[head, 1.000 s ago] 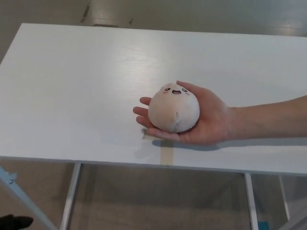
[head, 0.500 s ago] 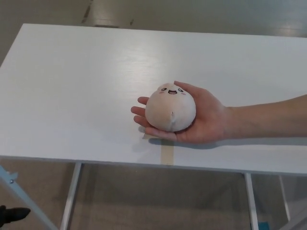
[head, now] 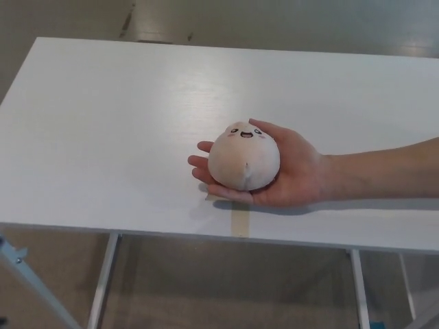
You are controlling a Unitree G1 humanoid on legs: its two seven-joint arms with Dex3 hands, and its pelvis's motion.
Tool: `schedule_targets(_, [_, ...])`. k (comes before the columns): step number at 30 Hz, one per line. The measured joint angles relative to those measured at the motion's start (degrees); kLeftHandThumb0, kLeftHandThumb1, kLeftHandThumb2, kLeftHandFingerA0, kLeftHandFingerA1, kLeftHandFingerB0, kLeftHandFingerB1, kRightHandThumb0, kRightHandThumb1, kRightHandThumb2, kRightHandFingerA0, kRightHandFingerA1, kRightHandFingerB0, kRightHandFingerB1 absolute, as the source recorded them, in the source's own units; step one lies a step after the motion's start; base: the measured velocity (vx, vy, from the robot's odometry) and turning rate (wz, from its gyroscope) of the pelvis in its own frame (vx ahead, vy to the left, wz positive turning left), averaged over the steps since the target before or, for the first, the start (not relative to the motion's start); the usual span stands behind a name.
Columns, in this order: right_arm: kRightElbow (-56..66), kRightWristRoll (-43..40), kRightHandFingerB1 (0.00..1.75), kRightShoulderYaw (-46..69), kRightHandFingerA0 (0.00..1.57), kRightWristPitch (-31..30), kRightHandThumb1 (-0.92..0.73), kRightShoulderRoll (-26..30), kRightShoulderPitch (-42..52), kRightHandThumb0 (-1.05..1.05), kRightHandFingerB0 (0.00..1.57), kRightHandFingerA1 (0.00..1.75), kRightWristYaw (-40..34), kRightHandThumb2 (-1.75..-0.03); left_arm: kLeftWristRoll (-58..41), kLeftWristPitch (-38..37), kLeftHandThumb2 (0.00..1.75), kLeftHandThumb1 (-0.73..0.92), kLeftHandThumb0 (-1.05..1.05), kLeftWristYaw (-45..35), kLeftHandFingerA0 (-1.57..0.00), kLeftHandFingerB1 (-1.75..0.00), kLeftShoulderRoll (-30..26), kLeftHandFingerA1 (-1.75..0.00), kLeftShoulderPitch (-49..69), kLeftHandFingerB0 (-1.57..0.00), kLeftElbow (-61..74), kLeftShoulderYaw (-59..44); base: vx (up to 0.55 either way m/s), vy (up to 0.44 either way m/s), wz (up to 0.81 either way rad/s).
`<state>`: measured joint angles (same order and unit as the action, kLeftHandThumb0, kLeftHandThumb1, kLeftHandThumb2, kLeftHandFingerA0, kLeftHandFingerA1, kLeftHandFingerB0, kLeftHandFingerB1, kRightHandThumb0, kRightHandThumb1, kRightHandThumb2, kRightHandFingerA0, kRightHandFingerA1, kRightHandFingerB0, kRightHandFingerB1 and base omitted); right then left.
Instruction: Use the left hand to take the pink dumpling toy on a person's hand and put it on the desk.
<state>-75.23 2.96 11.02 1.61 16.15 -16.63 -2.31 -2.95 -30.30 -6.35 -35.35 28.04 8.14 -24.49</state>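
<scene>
Head view, looking down on a wide white rectangular desk (head: 103, 130) with a matte top and pale metal legs visible beneath its near edge.

A person's bare forearm enters from the right edge of the scene and lies across the desk's near right part. The person's hand (head: 291, 171) is turned palm up, fingers pointing left, resting low over the desktop close to the near edge.

Sitting in that palm: a round pale pink plush dumpling toy (head: 243, 156), soft fabric, with a small smiling face and rosy cheeks printed near its top on the far side. A faint crease runs down its near side. The person's fingertips show past the toy's left side; the thumb curls along its far right. The toy touches only the palm and fingers, not the desk.

A short strip of tan tape (head: 239, 220) is stuck to the desktop at the near edge, just below the held toy.

Of the robot hands, only a dark bit of the left one shows at the lower left edge of the scene, so how far open they are cannot be told. The toy is untouched by the robot.

Grey floor beyond the far edge.
</scene>
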Motion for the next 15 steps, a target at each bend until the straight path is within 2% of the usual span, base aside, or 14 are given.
schedule_targets(2, [0.0,0.0,0.41,0.0,0.67,0.0,-0.71,0.0,0.0,-0.2,0.5,0.46,0.0,-0.61,-1.5,0.0,0.66,0.37,-0.47,-0.3,-0.44,-0.43,-1.8,-0.49,-1.0,-0.38,4.2,-2.7,0.0,0.0,0.0])
schedule_targets(3, [0.0,0.0,0.41,0.0,0.67,0.0,-0.71,0.0,0.0,-0.2,0.5,0.46,0.0,-0.61,-1.9,0.0,0.54,0.44,-0.44,-0.4,-0.5,-0.33,-2.4,-0.41,-1.3,-0.37,5.2,-3.4,0.0,0.0,0.0])
schedule_targets(5, [0.0,0.0,0.41,-0.1,0.67,0.0,-0.71,0.0,0.0,-0.2,0.5,0.46,0.0,-0.61,-3.9,0.2,0.54,0.45,-0.38,-0.7,-0.48,-0.32,-5.5,-0.39,-4.2,-0.35,9.4,-5.9,0.0,0.0,0.0])
schedule_targets(6, [0.0,0.0,0.41,-0.1,0.67,0.0,-0.71,0.0,0.0,-0.2,0.5,0.46,0.0,-0.61,-4.9,0.5,0.54,0.45,-0.48,-0.9,-0.48,-0.32,-7.5,-0.4,-6.3,-0.34,11.4,-6.8,0.0,0.0,0.0])
schedule_targets(8, [0.0,0.0,0.41,-0.1,0.67,0.0,-0.71,0.1,0.0,-0.2,0.5,0.46,0.1,-0.61,-5.8,0.9,0.55,0.46,-0.5,-1.1,-0.48,-0.31,-9.6,-0.4,-8.5,-0.31,13.4,-7.6,0.0,0.0,0.0])
schedule_targets(11, [-0.1,0.0,0.41,-0.4,0.67,0.0,-0.71,0.1,0.1,-0.2,0.51,0.46,0.1,-0.61,-8.7,2.9,0.55,0.46,-0.51,-1.9,-0.47,-0.31,-17.7,-0.4,-18.1,-0.3,18.6,-8.1,0.0,0.0,0.0])
schedule_targets(12, [-0.1,0.0,0.41,-0.5,0.67,0.0,-0.71,0.1,0.1,-0.2,0.51,0.46,0.1,-0.61,-9.1,3.5,0.69,0.4,-0.58,-2.1,-0.39,-0.39,-19.4,-0.47,-20.7,-0.25,19.2,-7.7,0.0,0.0,0.0])
schedule_targets(13, [-0.1,0.0,0.41,-0.5,0.67,0.0,-0.71,0.1,0.1,-0.2,0.51,0.46,0.1,-0.61,-9.3,3.7,0.69,0.4,-0.58,-2.1,-0.39,-0.39,-20.1,-0.47,-21.8,-0.25,19.3,-7.3,0.0,0.0,0.0])
schedule_targets(14, [-0.1,0.0,0.41,-0.5,0.67,0.0,-0.71,0.1,0.1,-0.2,0.51,0.46,0.1,-0.61,-9.5,4.7,0.55,0.46,-0.52,-2.3,-0.42,-0.3,-21.8,-0.39,-25.2,-0.28,19.6,-6.1,0.0,0.0,0.0])
schedule_targets(15, [-0.1,0.0,0.41,-0.5,0.67,0.0,-0.71,0.1,0.1,-0.2,0.51,0.46,0.1,-0.61,-9.5,5.6,0.55,0.46,-0.52,-2.5,-0.42,-0.3,-22.9,-0.39,-28.8,-0.28,19.6,-4.3,0.0,0.0,0.0])
